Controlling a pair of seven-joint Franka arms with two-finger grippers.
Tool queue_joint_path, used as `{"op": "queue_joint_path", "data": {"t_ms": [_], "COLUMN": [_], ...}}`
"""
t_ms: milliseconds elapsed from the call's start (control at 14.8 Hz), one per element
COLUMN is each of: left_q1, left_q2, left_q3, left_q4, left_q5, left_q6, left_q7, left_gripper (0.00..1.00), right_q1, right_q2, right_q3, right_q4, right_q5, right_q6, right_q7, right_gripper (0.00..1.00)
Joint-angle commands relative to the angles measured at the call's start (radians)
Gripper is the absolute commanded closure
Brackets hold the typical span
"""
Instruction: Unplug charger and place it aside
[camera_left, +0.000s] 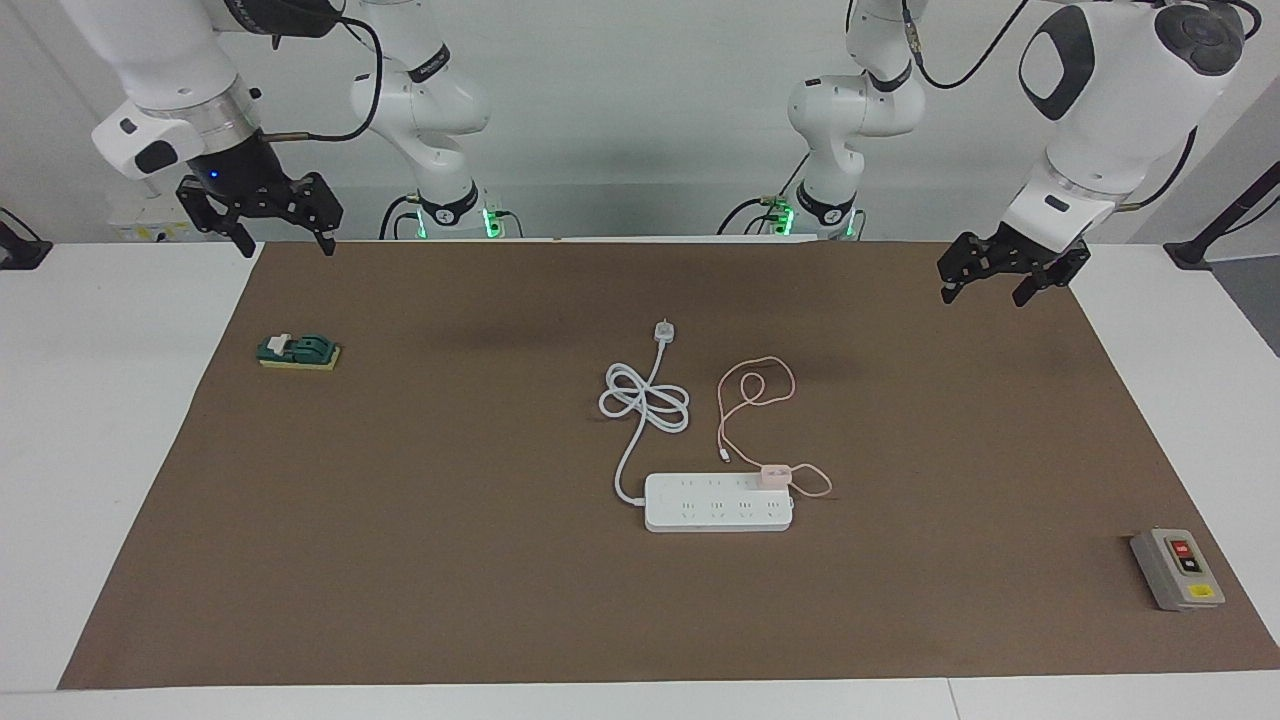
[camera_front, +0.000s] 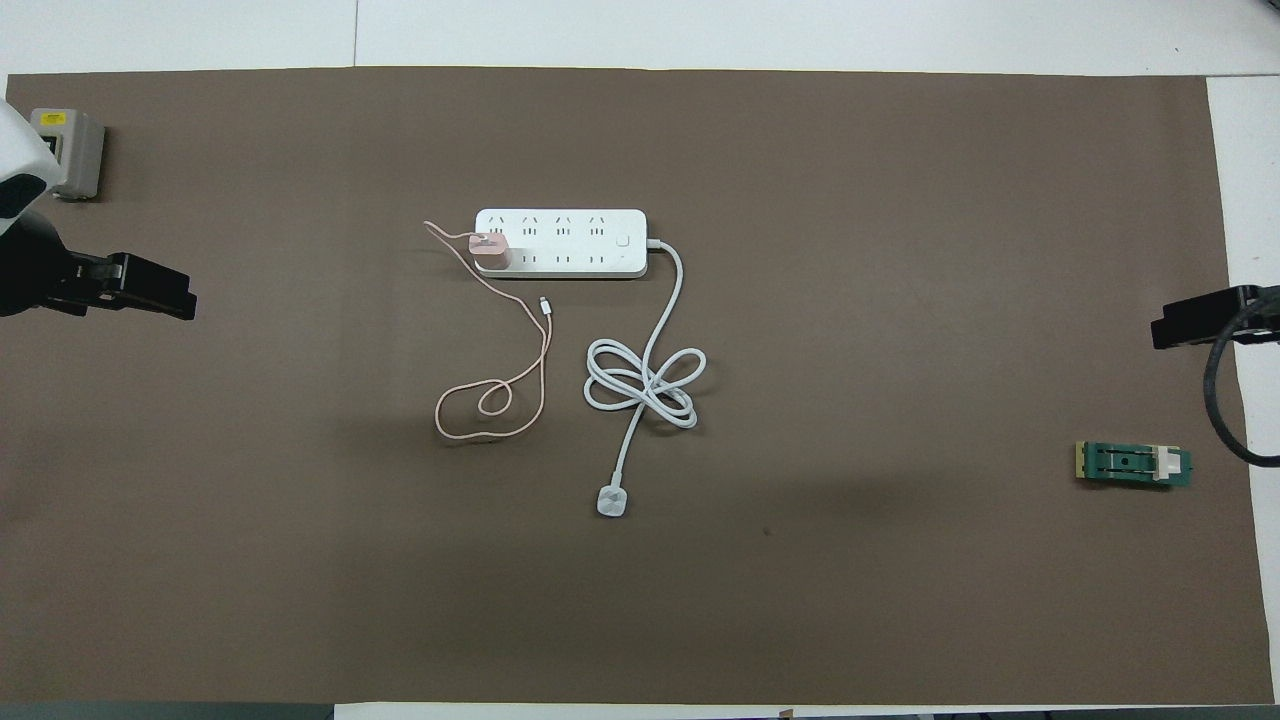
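The charger (camera_left: 775, 474) sits plugged into the white power strip (camera_left: 718, 503) mid-table, at the strip's end toward the left arm; its thin pink cable (camera_left: 757, 391) loops over the brown mat (camera_left: 500, 600) on the side nearer the robots, beside the strip's coiled white cord (camera_left: 645, 402). The left gripper (camera_left: 1010, 275) waits over its end of the mat, fingers apart and empty. The right gripper (camera_left: 283, 232) hangs over its own mat corner, fingers likewise spread, with nothing held

Both hands (camera_left: 986, 277) (camera_left: 272, 228) raised, open.
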Motion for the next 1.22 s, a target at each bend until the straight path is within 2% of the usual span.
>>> {"op": "queue_joint_path", "data": {"t_ms": [0,542,1151], "left_q1": [0.006,0.006,-0.023], "left_q2": [-0.019,-0.016,0.013], "left_q3": [-0.002,-0.003,-0.009], "left_q4": [-0.017,-0.019,-0.019], "left_q5": [-0.009,-0.016,-0.096], "left_q6": [0.018,0.057,0.173], "left_q7": [-0.007,-0.016,-0.636], "left_gripper": [0.0,0.0,0.0], "right_q1": [-0.019,-0.019,-0.019], "right_q2": [-0.02,-0.02,-0.02], "right_q3": [0.007,0.007,0.007], "right_q4": [-0.023,-0.023,-0.022], "right_q5": [0.015,0.015,0.015], "right_q6": [0.017,0.017,0.017], "right_q7": [-0.023,-0.025,-0.025], "right_gripper": [0.0,0.0,0.0]}}
